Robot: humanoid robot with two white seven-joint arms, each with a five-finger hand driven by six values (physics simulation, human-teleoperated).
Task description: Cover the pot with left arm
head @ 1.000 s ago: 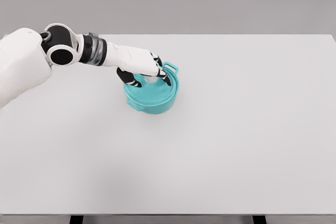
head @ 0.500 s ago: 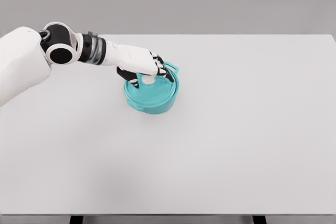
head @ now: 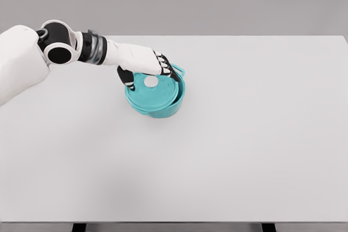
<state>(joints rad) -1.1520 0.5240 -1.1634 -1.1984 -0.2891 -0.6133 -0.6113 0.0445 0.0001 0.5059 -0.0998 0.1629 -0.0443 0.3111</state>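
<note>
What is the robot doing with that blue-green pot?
The robot's left hand is over a teal pot on a white table. The teal lid, with a white knob, is lying on top of the pot. The fingers are spread above the lid's far side and the knob is in plain view, not gripped. The lid looks a bit off-centre toward the left. The right arm isn't in the picture.

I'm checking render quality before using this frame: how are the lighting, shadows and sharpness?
Head view: lighting is soft and even, with no glare on the white table; only a faint shadow under the teal pot and its lid; edges are slightly soft, most so around the left hand, whose dark fingers blur into the lid; no visible lens distortion.
</note>
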